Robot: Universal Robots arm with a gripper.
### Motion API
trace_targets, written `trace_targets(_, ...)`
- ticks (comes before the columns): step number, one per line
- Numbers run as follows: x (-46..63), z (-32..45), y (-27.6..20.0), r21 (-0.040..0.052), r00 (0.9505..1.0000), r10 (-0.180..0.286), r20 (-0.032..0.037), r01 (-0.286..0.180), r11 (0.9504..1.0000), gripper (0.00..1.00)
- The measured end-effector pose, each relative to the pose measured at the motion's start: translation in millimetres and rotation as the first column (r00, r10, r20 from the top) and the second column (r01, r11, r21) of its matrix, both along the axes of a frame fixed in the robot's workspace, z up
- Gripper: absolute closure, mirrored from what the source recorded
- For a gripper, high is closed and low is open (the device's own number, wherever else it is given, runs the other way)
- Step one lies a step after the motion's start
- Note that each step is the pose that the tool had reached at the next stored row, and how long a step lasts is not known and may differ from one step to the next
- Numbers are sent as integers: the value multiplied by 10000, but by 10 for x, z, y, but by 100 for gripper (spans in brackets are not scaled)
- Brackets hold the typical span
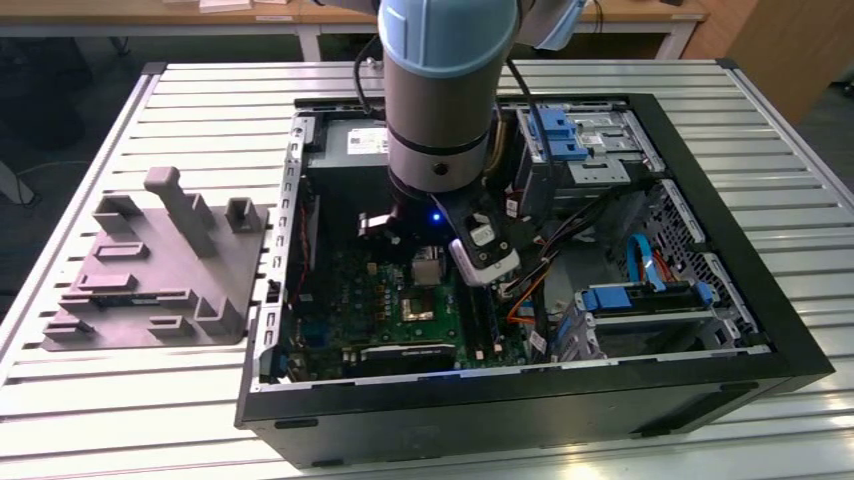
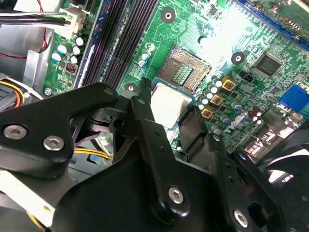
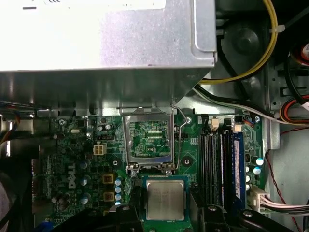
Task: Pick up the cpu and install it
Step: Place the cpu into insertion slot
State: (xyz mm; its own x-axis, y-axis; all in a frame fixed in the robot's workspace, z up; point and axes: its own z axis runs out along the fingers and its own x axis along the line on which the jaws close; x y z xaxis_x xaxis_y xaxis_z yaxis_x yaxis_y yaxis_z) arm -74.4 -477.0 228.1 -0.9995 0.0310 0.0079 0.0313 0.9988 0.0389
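Note:
The cpu, a small square chip with a pale silvery top, sits between my gripper's two black fingers, which are shut on its opposite edges. It hangs a little above the green motherboard, just beside the dark metal-framed socket, whose contact field lies uncovered. In the first wrist view the cpu shows close in front of the socket with its wire lever. In the exterior view my gripper reaches down into the open computer case over the socket.
A grey plastic fixture with posts and slots lies on the slatted table at the exterior view's left. Inside the case, memory slots, a silver power supply box, loose cables and blue drive brackets crowd around the socket.

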Motion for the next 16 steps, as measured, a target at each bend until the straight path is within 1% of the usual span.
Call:
trace_targets(3,-6,-2,0,1,10000,-1,0,1,10000,53)
trace_targets(5,-12,-22,1,4,10000,0,-10,0,10000,53)
trace_targets(10,-27,-75,-10,-16,10000,2,-92,-2,10000,53)
trace_targets(12,-27,-96,-17,-29,9999,38,-152,-39,10000,53)
trace_targets(13,-28,-101,-21,-50,9998,53,-182,-54,10000,53)
trace_targets(14,-28,-105,-23,-105,9998,61,-203,-63,9999,53)
trace_targets(16,-28,-109,-28,-259,9997,77,-236,-83,9996,53)
